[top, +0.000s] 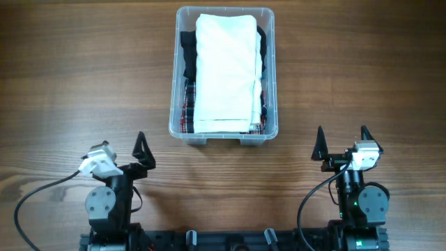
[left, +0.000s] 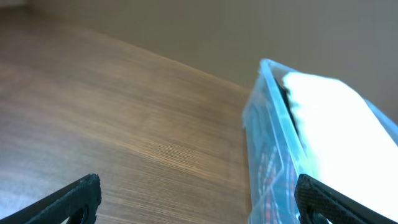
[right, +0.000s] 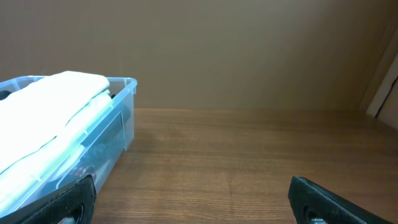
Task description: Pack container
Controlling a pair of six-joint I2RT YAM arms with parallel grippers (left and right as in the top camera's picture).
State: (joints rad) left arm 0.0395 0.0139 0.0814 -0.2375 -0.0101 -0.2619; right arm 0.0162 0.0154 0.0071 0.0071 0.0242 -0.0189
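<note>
Seen from overhead, my left arm [top: 111,199] at 7 o'clock and right arm [top: 359,195] at 5 o'clock are mostly black. My left end effector [top: 144,152] and right end effector [top: 342,139] each have two black pointed fingers [left: 68,199], rough-textured up close. A white camera block [top: 100,159] tops each wrist. Round grey joint housings [top: 100,203] sit below. Black cables [top: 35,192] loop outward. A green light [top: 355,204] glows on my right arm.

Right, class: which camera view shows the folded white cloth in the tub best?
Overhead: the white cloth lies whole atop darker garments in the container. The left wrist view gives only an overexposed blur of it beyond the wall; the right wrist view shows its side, cropped by the frame.
</note>
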